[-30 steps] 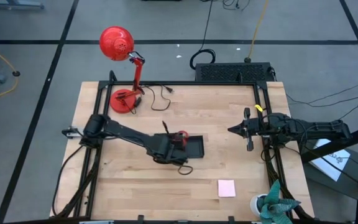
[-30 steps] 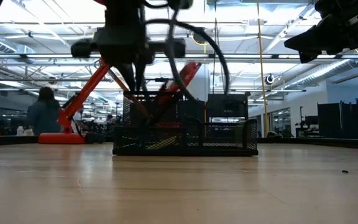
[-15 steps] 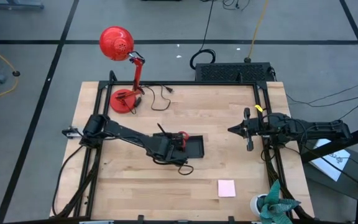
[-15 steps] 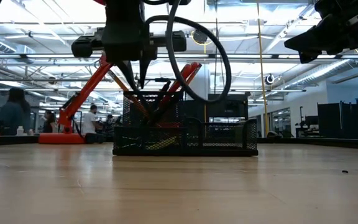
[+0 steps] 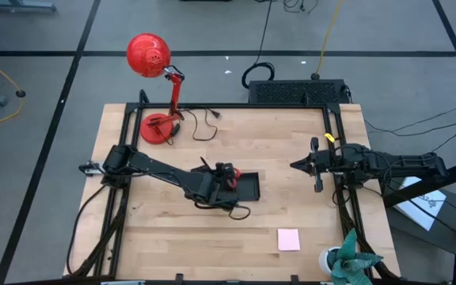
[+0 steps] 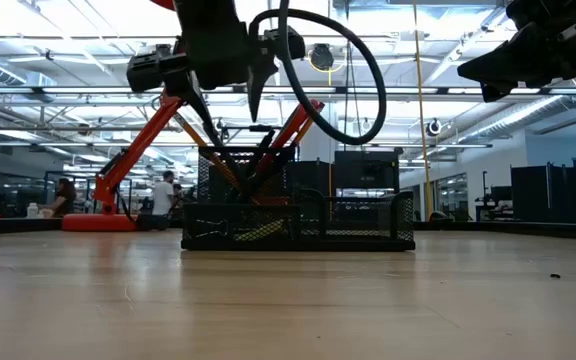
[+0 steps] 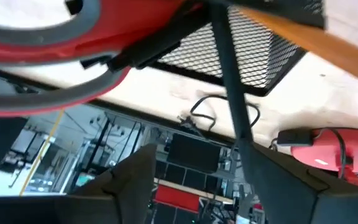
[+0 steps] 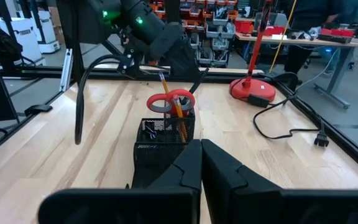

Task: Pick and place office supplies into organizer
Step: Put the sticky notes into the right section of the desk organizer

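Observation:
The black mesh organizer (image 5: 244, 187) (image 6: 298, 215) (image 8: 163, 140) stands mid-table. Red-handled scissors (image 8: 169, 101) (image 6: 298, 120), orange pencils (image 8: 179, 115) (image 6: 208, 155) and a black pen (image 7: 229, 81) stand leaning in its tall compartment. My left gripper (image 6: 226, 110) (image 7: 201, 149) hovers open just above these, tilted, with the pen's upper end between its fingers. A pink sticky-note pad (image 5: 288, 239) lies flat near the front right. My right gripper (image 5: 294, 165) (image 8: 201, 146) waits shut and level at the right side, well clear of the organizer. My left gripper stands open, slanting down over the organizer's tall compartment. The black pen's upper end (image 7: 238, 134) runs close by one finger (image 7: 284, 180). I cannot tell whether that finger touches the pen.
A red desk lamp (image 5: 150, 55) stands on its base (image 5: 157, 128) at the far left, its cord trailing right. A larger black box with cables (image 5: 299, 91) sits beyond the far edge. A teal object (image 5: 348, 261) is at the front right corner. People move in the room behind.
My left gripper has opened above the organizer and rolled about its own line, letting go of the black pen. The pen now stands leaning in the tall compartment beside the scissors.

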Motion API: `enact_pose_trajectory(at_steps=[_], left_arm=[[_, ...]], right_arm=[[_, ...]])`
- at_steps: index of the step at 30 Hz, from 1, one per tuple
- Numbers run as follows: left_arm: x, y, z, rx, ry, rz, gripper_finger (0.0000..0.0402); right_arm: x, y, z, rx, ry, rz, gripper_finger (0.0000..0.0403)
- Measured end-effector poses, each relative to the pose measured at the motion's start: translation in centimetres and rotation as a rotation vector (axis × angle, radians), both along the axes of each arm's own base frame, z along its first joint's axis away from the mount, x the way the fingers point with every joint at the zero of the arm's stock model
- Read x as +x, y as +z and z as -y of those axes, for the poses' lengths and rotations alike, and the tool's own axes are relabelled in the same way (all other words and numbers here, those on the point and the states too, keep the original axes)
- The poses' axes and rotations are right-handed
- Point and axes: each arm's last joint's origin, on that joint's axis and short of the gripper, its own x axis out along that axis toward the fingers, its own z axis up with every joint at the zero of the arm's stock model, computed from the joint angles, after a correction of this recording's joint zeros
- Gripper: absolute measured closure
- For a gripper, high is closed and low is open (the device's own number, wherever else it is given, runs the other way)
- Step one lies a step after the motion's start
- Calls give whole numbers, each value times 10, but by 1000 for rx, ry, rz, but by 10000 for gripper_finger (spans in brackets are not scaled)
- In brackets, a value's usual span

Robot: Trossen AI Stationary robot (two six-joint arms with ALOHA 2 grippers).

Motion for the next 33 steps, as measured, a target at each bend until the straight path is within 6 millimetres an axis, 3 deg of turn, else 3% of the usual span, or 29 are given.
enact_pose_trajectory(at_steps=[7, 18, 22, 27, 30, 33], left_arm=[[-8, 14, 6, -11, 10, 65, 120], [-24, 47, 11, -82, 72, 247, 126], [-33, 60, 15, -111, 179, 406, 134], [-63, 100, 28, -309, 447, 839, 190], [-87, 125, 45, -516, 616, 1102, 256], [-110, 138, 67, -704, 701, 1229, 337]], right_arm=[[0, 0, 0, 1, 0, 0, 403], [0, 0, 0, -6, 2, 1, 403], [0, 0, 0, -3, 1, 1, 403], [0, 0, 0, -4, 3, 1, 403], [0, 0, 0, -5, 4, 0, 403], [0, 0, 0, -5, 4, 1, 403]])
